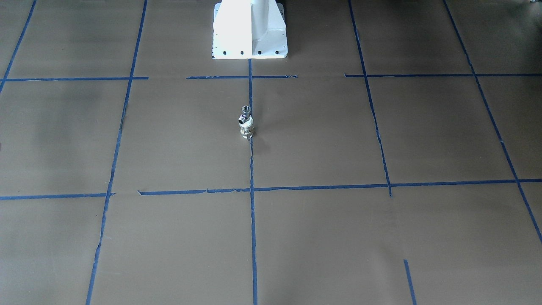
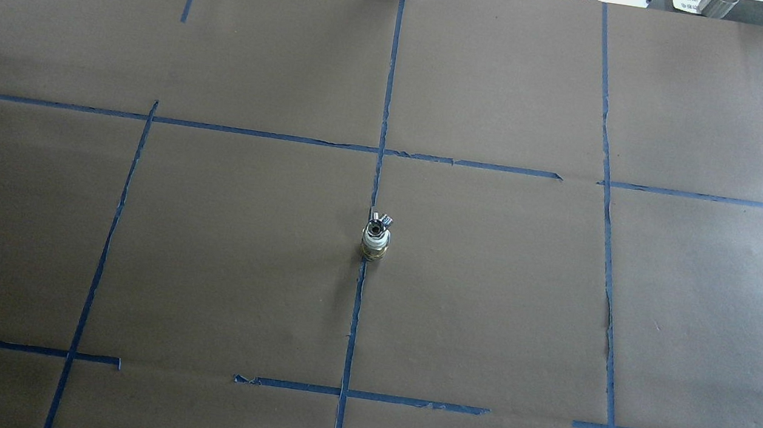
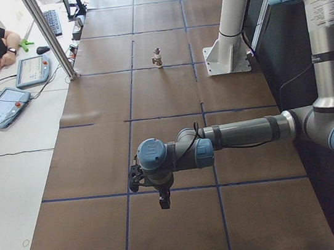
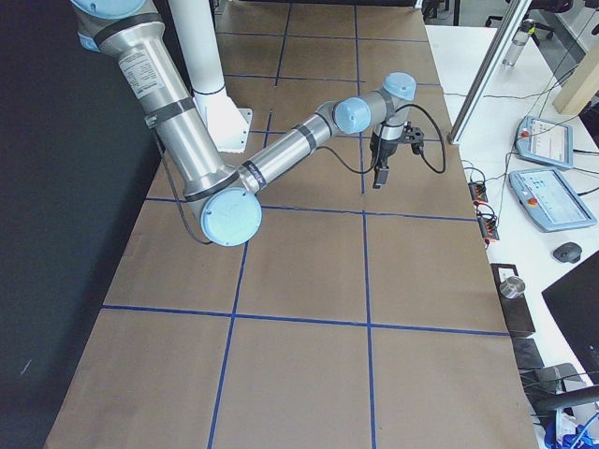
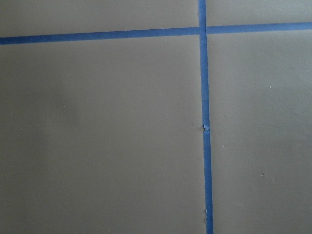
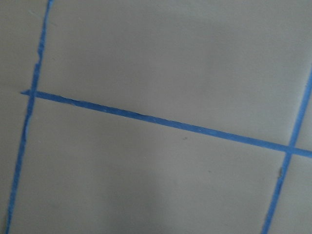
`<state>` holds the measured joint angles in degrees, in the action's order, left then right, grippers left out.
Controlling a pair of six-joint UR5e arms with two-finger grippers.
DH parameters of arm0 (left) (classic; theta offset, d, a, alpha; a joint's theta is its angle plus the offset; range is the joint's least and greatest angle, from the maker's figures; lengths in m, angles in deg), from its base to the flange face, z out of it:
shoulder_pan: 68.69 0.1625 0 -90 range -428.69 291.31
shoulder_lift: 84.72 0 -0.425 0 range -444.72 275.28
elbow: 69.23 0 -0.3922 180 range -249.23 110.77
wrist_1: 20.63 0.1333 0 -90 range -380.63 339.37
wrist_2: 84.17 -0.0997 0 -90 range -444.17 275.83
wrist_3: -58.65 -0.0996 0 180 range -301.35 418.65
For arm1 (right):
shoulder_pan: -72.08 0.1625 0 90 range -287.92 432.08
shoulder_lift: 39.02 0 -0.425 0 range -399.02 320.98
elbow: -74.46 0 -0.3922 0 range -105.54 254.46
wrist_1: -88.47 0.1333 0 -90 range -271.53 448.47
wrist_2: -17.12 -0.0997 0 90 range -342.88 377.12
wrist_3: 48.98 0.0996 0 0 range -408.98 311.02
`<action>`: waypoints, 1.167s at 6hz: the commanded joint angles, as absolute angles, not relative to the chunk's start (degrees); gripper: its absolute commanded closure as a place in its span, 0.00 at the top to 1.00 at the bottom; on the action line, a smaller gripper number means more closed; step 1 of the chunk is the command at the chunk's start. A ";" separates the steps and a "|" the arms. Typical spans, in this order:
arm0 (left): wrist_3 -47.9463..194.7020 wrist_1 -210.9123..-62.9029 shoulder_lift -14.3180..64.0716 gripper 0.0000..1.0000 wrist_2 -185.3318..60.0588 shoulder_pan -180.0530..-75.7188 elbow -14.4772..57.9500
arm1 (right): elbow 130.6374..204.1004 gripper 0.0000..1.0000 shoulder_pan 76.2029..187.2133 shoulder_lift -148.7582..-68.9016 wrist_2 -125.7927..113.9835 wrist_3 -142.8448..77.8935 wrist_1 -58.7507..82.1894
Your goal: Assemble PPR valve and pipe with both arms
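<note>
Brass, white and chrome valve fitting (image 1: 246,123) mid-table, both claws far off
Front, overhead: we see it upright on the centre blue tape line (image 1: 253,220) of the brown-papered table (image 1: 169,140). Left side cam: black left gripper (image 3: 164,203) hangs above paper, well apart from it. Right side cam: black right gripper (image 4: 379,180), same deal. Both claws hold nothing, but we can't tell how open either is. Wrist cams: paper, tape.

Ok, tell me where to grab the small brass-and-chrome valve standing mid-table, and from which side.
Take the small brass-and-chrome valve by its round white middle collar, coming straight down from above. It stands upright on its brass base. The chrome handle tops it, so probably straddle that on the way down.
</note>
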<state>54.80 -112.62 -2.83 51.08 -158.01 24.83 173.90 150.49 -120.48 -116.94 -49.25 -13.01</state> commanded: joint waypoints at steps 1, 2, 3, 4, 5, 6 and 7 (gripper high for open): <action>54.78 -112.56 -2.89 1.00 51.01 -158.16 25.16 | 174.83 1.00 158.18 -132.57 -117.88 -57.05 -6.40; 54.87 -112.56 -2.89 1.00 51.01 -158.08 25.94 | 175.53 1.00 158.30 -135.32 -117.97 -56.11 -4.63; 54.87 -112.56 -2.89 1.00 51.01 -158.08 25.43 | 175.62 1.00 158.30 -135.35 -117.97 -56.10 -4.52; 55.04 -112.56 -2.98 1.00 50.75 -158.07 25.77 | 175.62 1.00 158.30 -135.44 -117.97 -56.10 -4.52; 55.04 -112.56 -2.98 1.00 50.74 -158.07 25.86 | 175.45 1.00 158.30 -135.44 -117.97 -56.18 -4.52; 55.04 -112.56 -2.89 1.00 50.74 -158.07 25.78 | 175.62 1.00 158.30 -135.96 -118.06 -56.27 -4.44; 55.04 -112.56 -2.89 1.00 50.74 -158.07 25.78 | 175.62 1.00 158.30 -136.05 -118.06 -56.27 -4.43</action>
<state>55.04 -112.56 -2.92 50.75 -158.07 25.79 175.58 158.29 -135.86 -118.04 -56.24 -4.46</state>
